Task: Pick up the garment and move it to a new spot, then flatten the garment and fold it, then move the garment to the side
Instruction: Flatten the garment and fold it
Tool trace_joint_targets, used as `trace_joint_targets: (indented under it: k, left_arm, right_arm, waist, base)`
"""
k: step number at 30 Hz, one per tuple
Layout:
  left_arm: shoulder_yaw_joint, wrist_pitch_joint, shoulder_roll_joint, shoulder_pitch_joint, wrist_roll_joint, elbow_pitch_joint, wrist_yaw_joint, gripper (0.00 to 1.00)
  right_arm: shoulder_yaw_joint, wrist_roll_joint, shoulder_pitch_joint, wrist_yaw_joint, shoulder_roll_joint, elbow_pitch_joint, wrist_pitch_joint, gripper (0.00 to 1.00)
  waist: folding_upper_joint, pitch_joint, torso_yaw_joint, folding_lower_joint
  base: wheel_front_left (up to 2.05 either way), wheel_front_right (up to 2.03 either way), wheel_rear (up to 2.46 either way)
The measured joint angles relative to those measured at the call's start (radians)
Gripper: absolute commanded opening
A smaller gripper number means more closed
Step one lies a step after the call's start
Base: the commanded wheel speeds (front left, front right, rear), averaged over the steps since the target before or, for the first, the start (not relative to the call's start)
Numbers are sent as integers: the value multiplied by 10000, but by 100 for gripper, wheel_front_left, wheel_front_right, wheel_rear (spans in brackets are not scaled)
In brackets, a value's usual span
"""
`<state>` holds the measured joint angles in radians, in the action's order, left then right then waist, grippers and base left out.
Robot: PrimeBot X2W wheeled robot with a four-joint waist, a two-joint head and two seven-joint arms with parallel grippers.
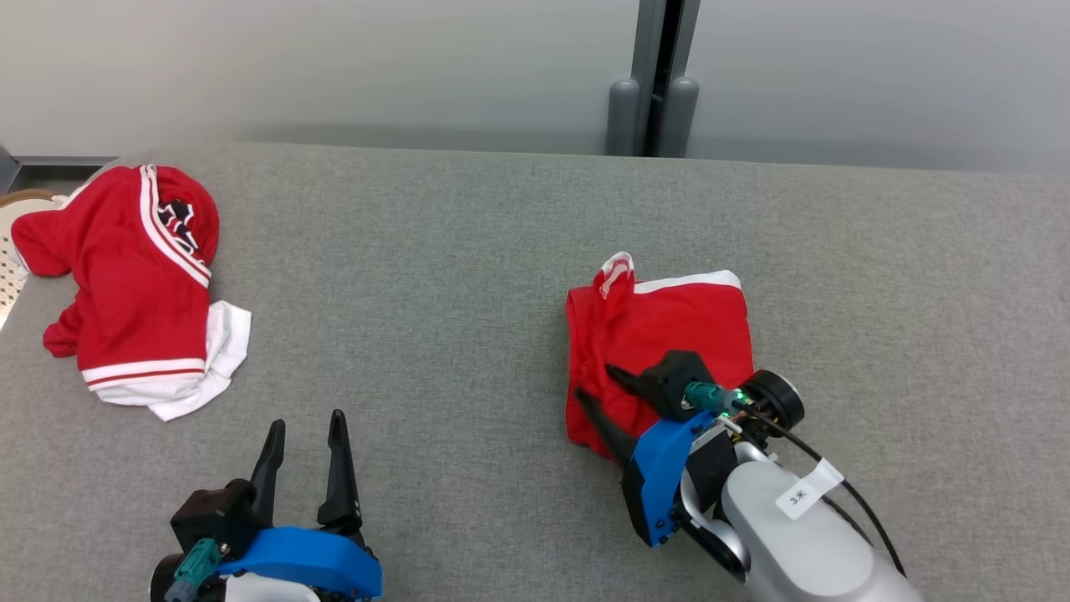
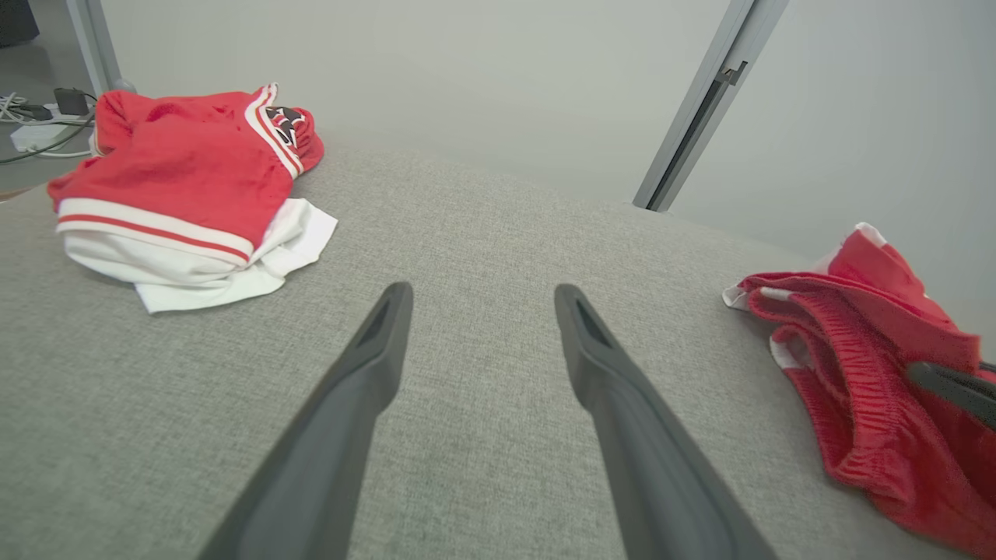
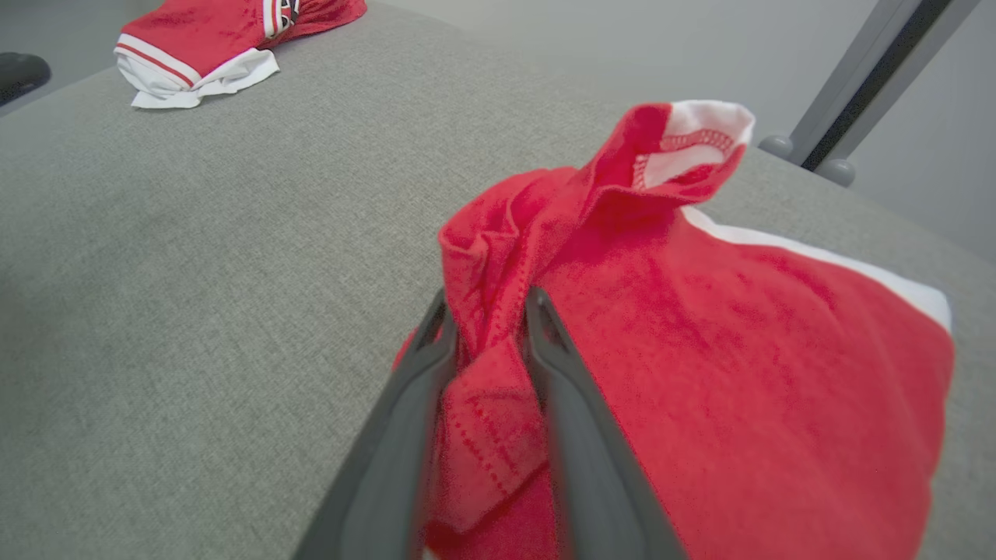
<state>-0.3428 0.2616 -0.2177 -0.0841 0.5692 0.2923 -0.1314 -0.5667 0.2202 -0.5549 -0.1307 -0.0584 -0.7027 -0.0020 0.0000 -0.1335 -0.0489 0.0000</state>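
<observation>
Folded red, white-trimmed cloth garment (image 1: 685, 326) lies centre-right on grey fabric-topped desk (image 1: 468, 276). Right claw (image 3: 489, 299) straddles a bunched fold, grip unclear; left claw (image 1: 307, 420) open. Next, prob.: smooth bunched fold flat w/o shifting garment aside.

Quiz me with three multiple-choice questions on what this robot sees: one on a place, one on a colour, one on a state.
1. Where is the red-and-white pile? A. on the floor B. the table's far left C. on a shelf
2. What colour edges the folded garment? A. white B. blue C. black
3. How do the left fingers stand? A. shut on cloth B. crossed C. spread, nothing between

B: it lies by the left edge. A: a white band runs along its far edge. C: bare table shows between them.
</observation>
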Motion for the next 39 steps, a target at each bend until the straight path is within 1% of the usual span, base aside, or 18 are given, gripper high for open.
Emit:
trace_joint_targets:
  k: [4,7,10,13,16,21,24,25,26,28,29,30,34,39]
  left_arm:
    - [21,0,48,-47,-75,52,61,100]
    - [59,0,75,-55,-90,77,86,100]
    - [100,0,90,-55,-153,88,92,100]
    - [130,0,96,-53,-171,105,146,100]
    - [159,2,107,-50,-221,113,148,100]
    - [201,0,167,-45,-257,127,176,100]
    - [222,0,182,-48,-311,130,192,100]
    - [234,0,186,-53,-328,136,192,100]
    - [244,0,194,-63,-330,144,194,100]
    - [245,2,217,-131,-359,180,240,100]
    - [238,0,259,-251,-403,205,265,100]
    - [230,2,282,-277,-418,219,268,100]
    - [244,0,313,-379,-458,297,328,100]
    - [291,2,391,-407,-514,370,370,100]
  right_arm:
    - [-422,77,6,-2,33,132,-245,100]
    - [-479,148,35,0,33,408,-454,100]
    - [-290,171,158,0,-75,736,-694,100]
    - [240,194,369,0,-167,1187,-972,100]
    - [1074,127,735,0,-265,1699,-1227,100]
    - [2592,-412,1371,0,-326,2326,-1344,100]
    - [3018,-736,1626,0,-278,2504,-1342,100]
    - [3083,-813,1676,0,-240,2522,-1346,95]
    - [3106,-905,1692,0,-190,2470,-1358,45]
    - [3024,-1124,1684,0,-113,2201,-1375,27]
    - [2784,-1116,1617,0,-35,1818,-1430,10]
    - [2602,-1104,1517,0,-8,1578,-1469,0]
    - [1674,-1035,960,0,58,663,-1670,0]
    - [318,-374,478,0,79,-215,-1848,0]
  waist:
    - [0,-29,93,0]
    - [0,-35,170,0]
    - [0,-37,224,0]
    - [0,-32,256,0]
    - [0,-24,275,0]
    - [0,-46,307,0]
    - [0,-105,322,0]
    - [0,-129,325,0]
    - [0,-154,324,0]
    - [0,-212,297,0]
    - [0,-267,235,0]
    - [0,-292,192,0]
    - [0,-359,-33,0]
    - [0,-423,-303,0]
  base:
    - [0,0,0]
    - [0,0,0]
    - [0,0,0]
    - [0,0,0]
    - [0,0,0]
    - [0,0,0]
    - [0,0,0]
    - [0,0,0]
    - [0,0,0]
    - [0,0,0]
    - [0,0,0]
    - [0,0,0]
    - [0,0,0]
    - [0,0,0]
